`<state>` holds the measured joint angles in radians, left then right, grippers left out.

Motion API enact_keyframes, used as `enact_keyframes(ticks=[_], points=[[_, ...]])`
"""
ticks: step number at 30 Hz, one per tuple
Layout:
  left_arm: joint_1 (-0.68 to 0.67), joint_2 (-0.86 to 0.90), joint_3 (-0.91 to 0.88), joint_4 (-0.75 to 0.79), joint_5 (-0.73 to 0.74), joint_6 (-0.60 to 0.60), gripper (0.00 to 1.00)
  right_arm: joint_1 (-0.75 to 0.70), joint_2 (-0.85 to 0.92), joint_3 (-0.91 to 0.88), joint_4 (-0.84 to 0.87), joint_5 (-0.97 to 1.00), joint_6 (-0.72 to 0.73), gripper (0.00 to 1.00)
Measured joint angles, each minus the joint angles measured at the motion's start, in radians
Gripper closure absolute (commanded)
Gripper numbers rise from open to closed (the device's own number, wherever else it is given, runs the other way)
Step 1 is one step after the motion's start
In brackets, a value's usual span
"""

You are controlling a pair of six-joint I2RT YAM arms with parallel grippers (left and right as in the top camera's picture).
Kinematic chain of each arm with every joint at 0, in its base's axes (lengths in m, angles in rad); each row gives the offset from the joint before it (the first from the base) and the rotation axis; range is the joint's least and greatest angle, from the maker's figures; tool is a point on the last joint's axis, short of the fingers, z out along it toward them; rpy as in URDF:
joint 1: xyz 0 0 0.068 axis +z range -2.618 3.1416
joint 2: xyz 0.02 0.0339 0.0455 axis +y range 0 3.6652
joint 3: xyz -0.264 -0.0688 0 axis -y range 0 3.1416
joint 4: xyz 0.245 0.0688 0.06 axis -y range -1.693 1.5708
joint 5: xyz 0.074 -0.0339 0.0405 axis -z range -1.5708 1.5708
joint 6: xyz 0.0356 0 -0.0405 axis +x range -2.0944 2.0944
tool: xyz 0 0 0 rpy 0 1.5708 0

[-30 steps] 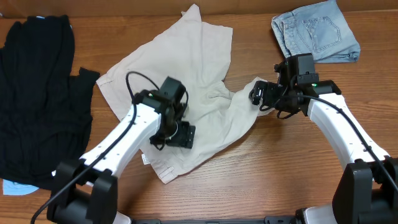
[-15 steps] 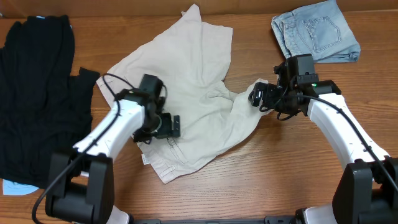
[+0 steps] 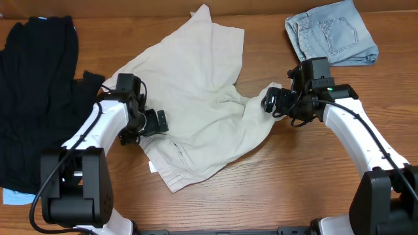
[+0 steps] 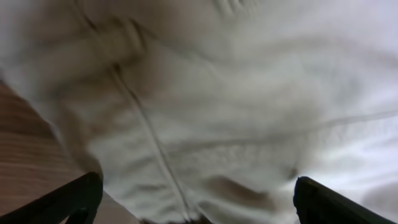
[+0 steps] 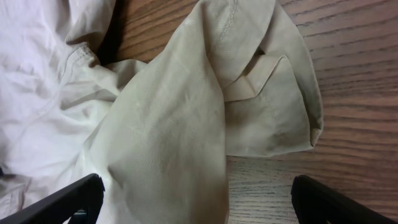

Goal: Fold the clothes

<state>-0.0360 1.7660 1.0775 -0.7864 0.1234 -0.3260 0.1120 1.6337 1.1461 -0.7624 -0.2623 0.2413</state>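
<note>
The pale beige shorts (image 3: 196, 98) lie crumpled across the middle of the table, with a small white label at the lower left hem. My left gripper (image 3: 151, 123) is open at the shorts' left edge; in the left wrist view its fingers (image 4: 193, 202) straddle blurred beige cloth (image 4: 217, 112). My right gripper (image 3: 270, 100) is open over the shorts' right corner; in the right wrist view its fingers (image 5: 199, 199) straddle a folded flap of the shorts (image 5: 186, 124) without closing on it.
A black garment (image 3: 36, 98) lies spread at the left. A folded pair of light blue denim shorts (image 3: 332, 32) lies at the back right. Bare wood table (image 3: 294, 183) shows in front of the shorts and between the arms.
My left gripper has moved left across the beige shorts, from their middle to their left edge. The right arm has stayed still.
</note>
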Motion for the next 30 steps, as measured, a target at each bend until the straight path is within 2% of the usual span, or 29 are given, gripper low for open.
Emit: enact_keyframes(ticks=[5, 9, 10, 18, 24, 26, 27, 29, 30], points=[[0.032, 0.0, 0.0, 0.071, -0.044, 0.008, 0.0, 0.0, 0.0, 0.0, 0.001, 0.013, 0.018, 0.01], [0.048, 0.0, -0.002, 0.138, -0.06, 0.011, 0.01, 0.0, 0.0, 0.0, 0.023, 0.045, 0.034, 0.2], [0.049, 0.0, -0.003, 0.153, -0.061, 0.011, 0.02, 0.0, 0.0, 0.0, 0.04, 0.057, 0.04, 0.22], [0.049, 0.0, -0.004, 0.196, -0.065, 0.011, 0.02, 0.0, 0.012, -0.019, 0.1, 0.101, 0.054, 0.31], [0.049, 0.0, -0.004, 0.196, -0.062, 0.011, 0.02, 0.0, 0.026, -0.027, 0.092, 0.023, 0.052, 0.34], [0.049, 0.0, -0.004, 0.196, -0.058, 0.011, 0.02, 0.0, 0.026, -0.027, 0.073, -0.016, 0.046, 0.42], [0.049, 0.0, -0.004, 0.196, -0.056, 0.011, 0.02, 0.0, 0.026, -0.027, 0.056, -0.03, 0.045, 0.5], [0.049, 0.0, -0.004, 0.196, -0.053, 0.011, 0.02, 0.0, 0.026, -0.027, 0.025, -0.05, 0.037, 0.67], [0.049, 0.0, -0.004, 0.196, -0.053, 0.011, 0.03, 0.0, 0.026, -0.027, 0.013, -0.057, 0.04, 0.8]])
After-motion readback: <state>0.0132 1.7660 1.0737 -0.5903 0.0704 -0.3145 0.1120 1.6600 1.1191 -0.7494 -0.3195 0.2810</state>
